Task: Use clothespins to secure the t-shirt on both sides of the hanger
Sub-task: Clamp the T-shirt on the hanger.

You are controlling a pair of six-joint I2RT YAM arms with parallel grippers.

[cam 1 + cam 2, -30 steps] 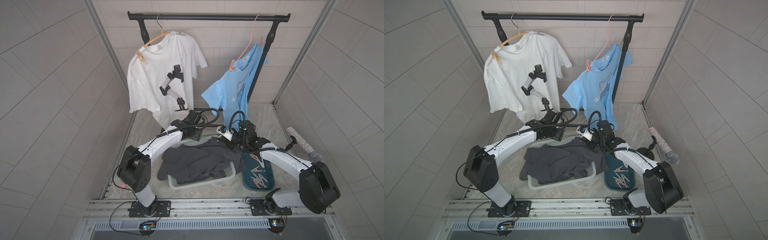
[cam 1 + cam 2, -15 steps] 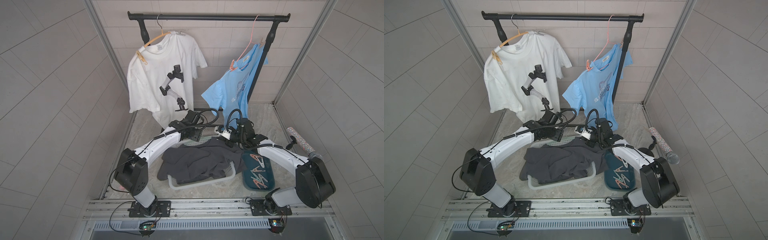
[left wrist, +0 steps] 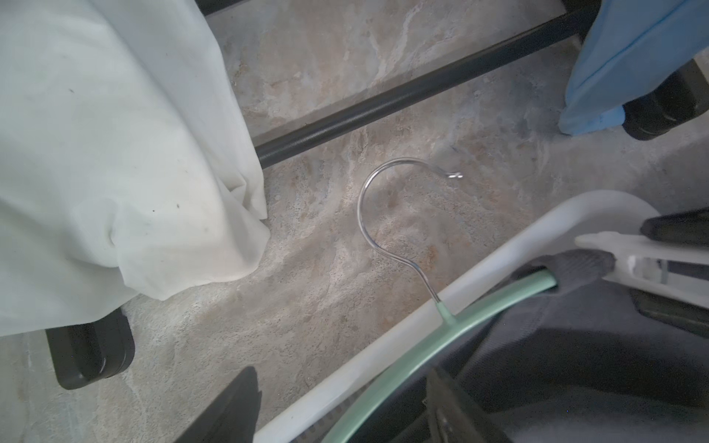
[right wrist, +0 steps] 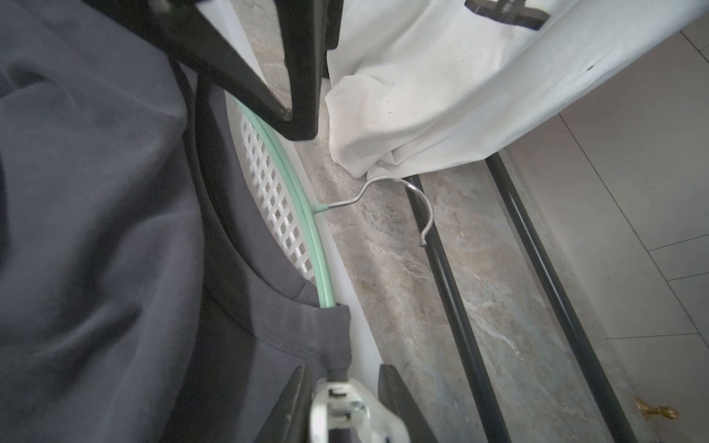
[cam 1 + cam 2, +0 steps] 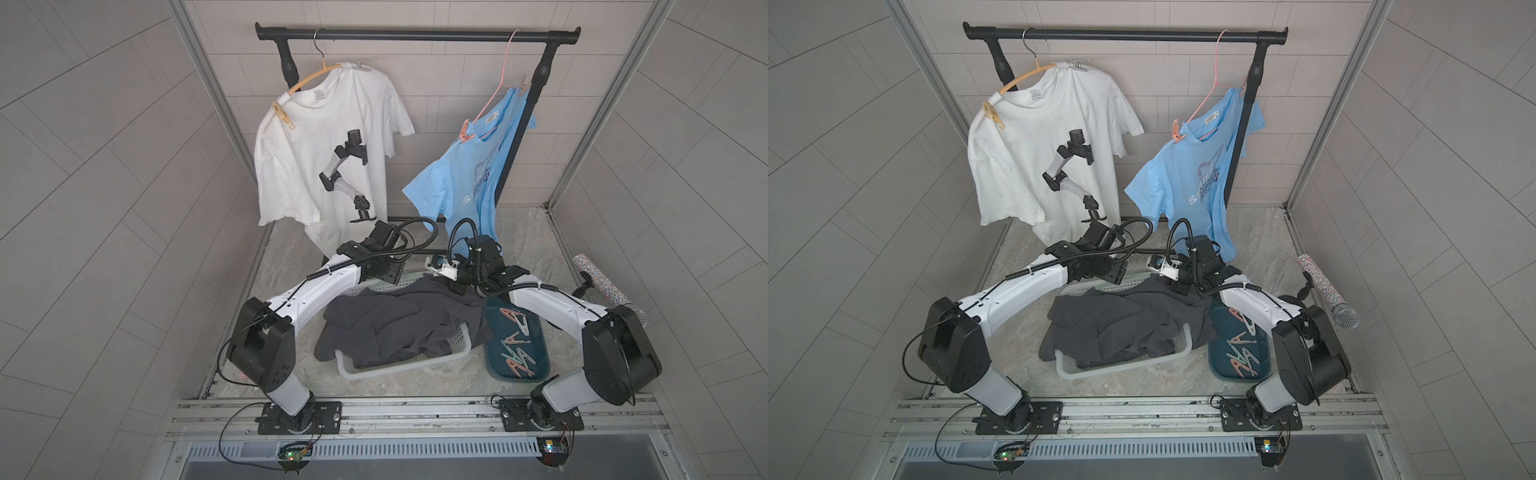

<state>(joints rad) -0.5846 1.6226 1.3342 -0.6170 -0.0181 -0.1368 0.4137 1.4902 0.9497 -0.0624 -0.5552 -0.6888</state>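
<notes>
A dark grey t-shirt (image 5: pixel 399 324) lies on a mint-green hanger (image 3: pixel 479 310) across a white basket (image 5: pixel 399 368). A white clothespin (image 4: pixel 345 406) bites the shirt's shoulder at the hanger's end (image 4: pixel 326 303). My right gripper (image 4: pixel 343 387) holds that clothespin (image 3: pixel 629 261), a finger against each of its handles. My left gripper (image 3: pixel 341 414) stands open, its fingers (image 3: pixel 230 406) straddling the basket rim and the hanger's other side without gripping. Several loose clothespins (image 5: pixel 515 332) lie in a teal tray (image 5: pixel 536 345) beside the basket.
A white t-shirt (image 5: pixel 324 153) and a blue t-shirt (image 5: pixel 465 178) hang pegged on a black rack (image 5: pixel 415 35) behind the basket. The rack's base bars (image 3: pixel 403 103) run along the floor close to the hanger's hook (image 3: pixel 368 207). A glittery microphone (image 5: pixel 602 286) stands at the right.
My right gripper's fingers have eased apart around the white clothespin. The right arm has edged slightly toward the basket's back rim. The left arm has barely moved.
</notes>
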